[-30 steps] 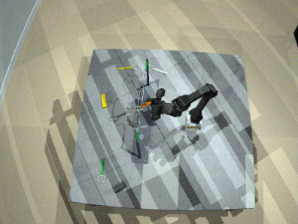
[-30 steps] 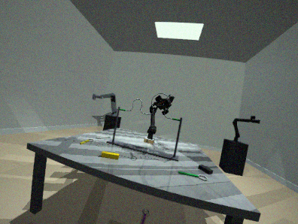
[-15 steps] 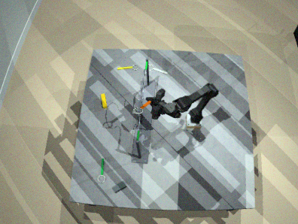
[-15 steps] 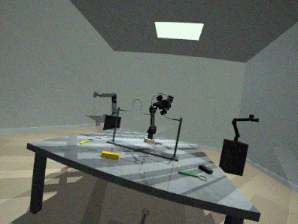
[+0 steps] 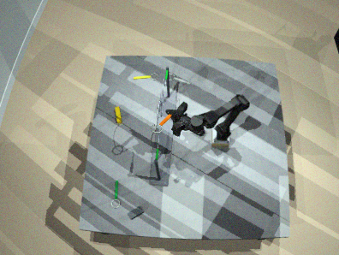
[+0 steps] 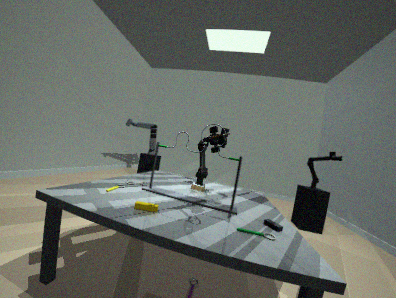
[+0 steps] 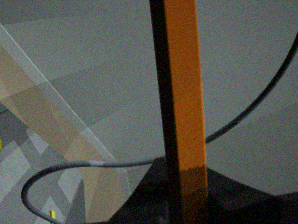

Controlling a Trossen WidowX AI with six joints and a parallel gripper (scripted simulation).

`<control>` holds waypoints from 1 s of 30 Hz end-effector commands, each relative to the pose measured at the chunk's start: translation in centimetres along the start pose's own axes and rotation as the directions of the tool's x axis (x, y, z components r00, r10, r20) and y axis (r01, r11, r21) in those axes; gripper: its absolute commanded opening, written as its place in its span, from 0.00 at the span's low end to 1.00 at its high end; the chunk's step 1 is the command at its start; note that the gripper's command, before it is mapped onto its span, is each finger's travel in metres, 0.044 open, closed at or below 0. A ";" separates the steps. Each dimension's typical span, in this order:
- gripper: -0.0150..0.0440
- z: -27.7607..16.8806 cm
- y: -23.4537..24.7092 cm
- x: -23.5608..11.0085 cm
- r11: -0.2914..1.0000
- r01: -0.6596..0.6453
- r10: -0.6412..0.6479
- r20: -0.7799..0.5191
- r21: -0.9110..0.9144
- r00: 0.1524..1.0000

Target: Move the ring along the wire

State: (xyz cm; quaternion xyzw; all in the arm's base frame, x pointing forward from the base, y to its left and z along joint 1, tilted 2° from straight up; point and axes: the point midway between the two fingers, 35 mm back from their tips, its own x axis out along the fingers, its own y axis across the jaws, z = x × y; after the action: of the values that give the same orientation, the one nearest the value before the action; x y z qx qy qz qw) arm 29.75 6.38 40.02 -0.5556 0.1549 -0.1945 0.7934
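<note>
The gripper [image 5: 175, 121] is clamped nearly shut on the orange handle [image 7: 186, 95], which looks like the right place to hold it. The handle seems a light, stiff stick, so I'd expect no flex but maybe some twisting in the grip. The ring [image 6: 211, 133] is up mid-span on the wire [image 6: 183, 138] between the two posts, well above the surface [image 5: 240, 180].

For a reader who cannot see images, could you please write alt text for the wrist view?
An orange handle rises straight up through the middle of the frame, clamped at its lower end in the dark gripper. A thin grey wire curves behind it from the upper right down to a loop at the lower left, above the striped grey table.
</note>
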 end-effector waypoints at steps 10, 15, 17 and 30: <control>0.00 -0.2 -0.5 0.0 0.986 0.081 -0.079 0.019 -0.147 0.997; 0.00 -0.2 -0.7 0.0 0.973 0.111 -0.107 0.030 -0.201 0.994; 0.00 -0.2 -0.8 0.0 0.967 0.123 -0.118 0.036 -0.222 0.992; 0.00 0.0 -1.2 0.0 0.916 0.197 -0.183 0.073 -0.349 0.980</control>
State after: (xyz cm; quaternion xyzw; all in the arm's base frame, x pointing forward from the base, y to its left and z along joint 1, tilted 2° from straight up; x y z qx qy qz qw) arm 29.56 5.95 41.21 -0.6895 0.1220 -0.2274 0.6768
